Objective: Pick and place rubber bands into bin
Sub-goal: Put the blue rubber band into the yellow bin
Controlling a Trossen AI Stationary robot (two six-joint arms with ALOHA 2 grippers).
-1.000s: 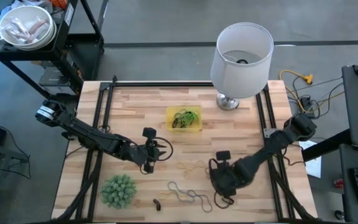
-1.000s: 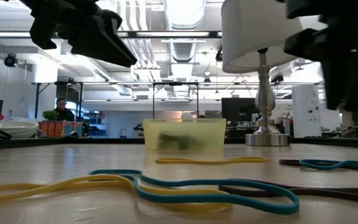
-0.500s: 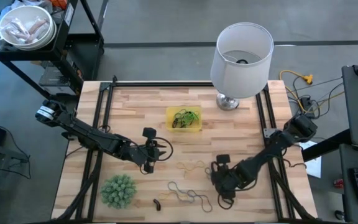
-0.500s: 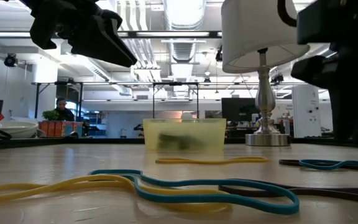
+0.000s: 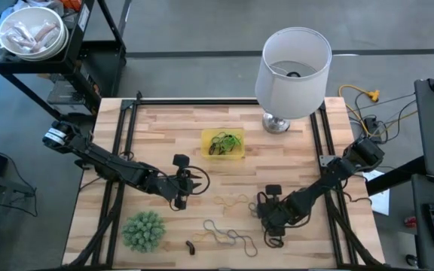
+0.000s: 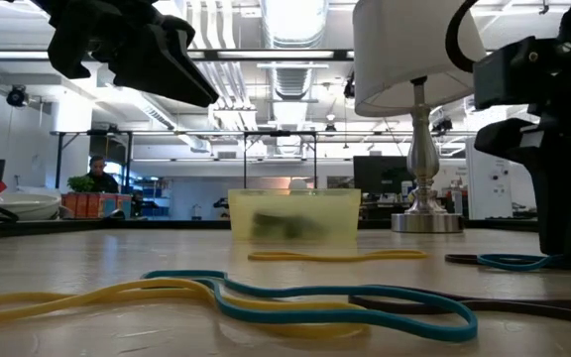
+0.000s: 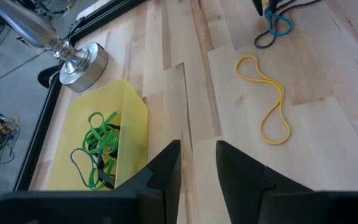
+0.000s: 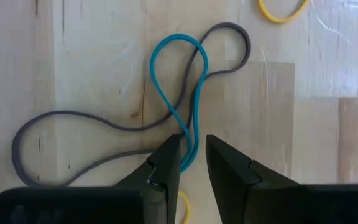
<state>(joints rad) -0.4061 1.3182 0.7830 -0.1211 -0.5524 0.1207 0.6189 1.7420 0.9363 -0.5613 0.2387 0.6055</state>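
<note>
Descent of right gripper (image 5: 272, 232) over the last second — smaller in the high view, so nearer the wood; in the low view (image 6: 563, 248) now reaching down to table level at the end of a teal band there. Left gripper (image 5: 180, 199) unmoved, hovering left of table centre, fingers slightly apart, nothing held.

Meaning for the task: probably the approach to the next pick, grasp not yet made. Bin (image 5: 204, 143) well apart from the right gripper, toward the lamp (image 5: 292, 64); a lift and carry needed after closing.

Right wrist view — the only one showing the target properly: teal band (image 8: 178, 37) crossed with a grey band (image 8: 229, 26), teal strand running into the narrow gap between the fingertips (image 8: 191, 152), fingers not yet closed on it. Risk of the grey band coming along, judging by the overlap.

Left wrist view: green bands already lying in the bin (image 7: 132, 118), plus a loose yellow band (image 7: 281, 99) on the wood — the green ones not clear from the low view, where the bin wall (image 6: 295, 218) blurs its contents.
</note>
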